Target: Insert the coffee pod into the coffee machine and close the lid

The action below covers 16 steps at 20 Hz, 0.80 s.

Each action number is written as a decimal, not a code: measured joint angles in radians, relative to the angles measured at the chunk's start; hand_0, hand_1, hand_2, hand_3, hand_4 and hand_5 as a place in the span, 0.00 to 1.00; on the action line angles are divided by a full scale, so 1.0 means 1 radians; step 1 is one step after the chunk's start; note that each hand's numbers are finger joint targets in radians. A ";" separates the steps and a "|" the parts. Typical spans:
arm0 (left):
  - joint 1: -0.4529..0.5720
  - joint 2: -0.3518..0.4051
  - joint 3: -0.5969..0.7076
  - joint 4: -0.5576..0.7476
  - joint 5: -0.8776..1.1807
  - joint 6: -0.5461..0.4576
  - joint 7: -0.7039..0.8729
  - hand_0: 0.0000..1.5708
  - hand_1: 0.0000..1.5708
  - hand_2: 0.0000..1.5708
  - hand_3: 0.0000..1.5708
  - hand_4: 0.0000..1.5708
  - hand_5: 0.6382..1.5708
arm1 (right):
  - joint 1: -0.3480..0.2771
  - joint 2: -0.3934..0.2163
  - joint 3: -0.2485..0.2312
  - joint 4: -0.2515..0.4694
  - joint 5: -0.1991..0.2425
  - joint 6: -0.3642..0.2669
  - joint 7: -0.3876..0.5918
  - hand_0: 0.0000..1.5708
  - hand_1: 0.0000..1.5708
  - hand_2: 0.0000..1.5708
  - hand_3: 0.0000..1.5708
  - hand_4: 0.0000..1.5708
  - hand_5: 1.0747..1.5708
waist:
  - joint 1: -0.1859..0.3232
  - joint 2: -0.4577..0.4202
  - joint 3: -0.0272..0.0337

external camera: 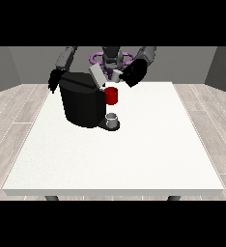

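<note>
Two hands flank the machine on the worktop: one beside its raised lid, apparently holding a pale pod, the other behind, fingers unclear. Lower the pod squarely into the red holder first. A cup below the holder, contents unseen
</note>
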 measured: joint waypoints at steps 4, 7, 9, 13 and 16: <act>-0.057 0.030 0.028 0.027 0.006 0.021 0.000 0.89 0.89 0.92 0.90 0.39 1.00 | -0.036 -0.014 0.009 -0.008 0.000 0.033 -0.015 0.00 0.00 0.00 0.00 0.00 1.00 | -0.022 0.061 -0.0001; -0.089 0.047 0.047 0.045 0.013 0.031 0.011 0.96 0.96 0.96 0.91 0.38 1.00 | -0.043 -0.011 0.022 -0.005 0.001 0.059 -0.035 0.00 0.00 0.00 0.00 0.12 1.00 | -0.032 0.084 -0.0002; -0.114 0.060 0.062 0.053 0.025 0.027 0.017 0.93 0.93 0.94 0.89 0.38 1.00 | -0.046 -0.008 0.024 0.005 0.005 0.061 -0.052 0.00 0.00 0.00 0.00 0.19 1.00 | -0.033 0.100 0.0001; -0.145 0.052 0.071 0.070 0.036 0.039 0.025 0.92 0.92 0.94 0.88 0.39 1.00 | -0.070 -0.006 0.023 0.027 0.013 0.058 -0.067 0.00 0.00 0.00 0.00 0.15 1.00 | -0.036 0.122 0.0001; -0.178 0.097 0.091 0.090 0.046 0.024 0.014 0.92 0.92 0.93 0.87 0.40 1.00 | -0.088 0.002 0.027 0.020 0.012 0.057 -0.063 0.00 0.00 0.00 0.00 0.11 1.00 | -0.054 0.157 0.0003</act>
